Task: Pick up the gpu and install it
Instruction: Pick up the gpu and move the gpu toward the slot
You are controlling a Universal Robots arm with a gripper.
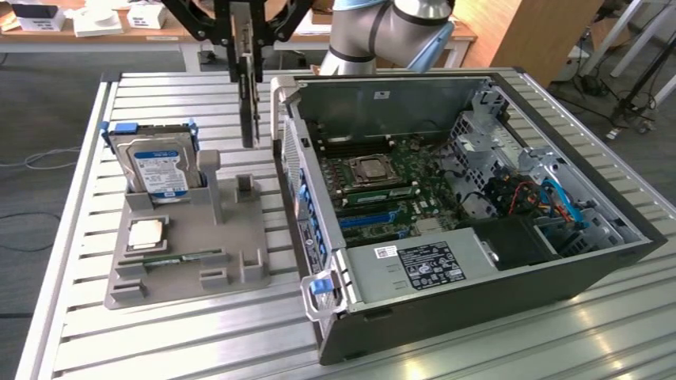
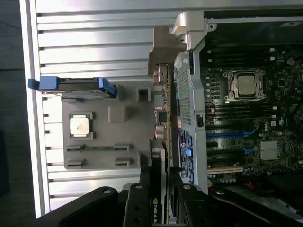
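Robotics lab or workshop. Signs: slatted aluminium bench (image 1: pixel 158 340), opened PC tower (image 1: pixel 507 293), grey parts fixture (image 1: pixel 180 245), robot arm (image 1: pixel 381 32) with gripper (image 1: pixel 247 75) clamping gpu (image 1: pixel 250 119), wooden desks (image 1: pixel 138 32) with boxes (image 1: pixel 100 22) behind, stand legs (image 1: pixel 639 95), cable (image 1: pixel 37 158) on floor.

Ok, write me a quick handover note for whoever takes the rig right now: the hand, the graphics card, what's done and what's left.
Hand: shut on the graphics card, holding it upright by its upper part.
Card: in the air between the gray tray and the open computer case, apparently touching neither.
Tray: holds the hard drive, a processor chip and a memory stick.
Done: card picked up.
Left: card is not yet inside the case; the blue slot on the board is bare.
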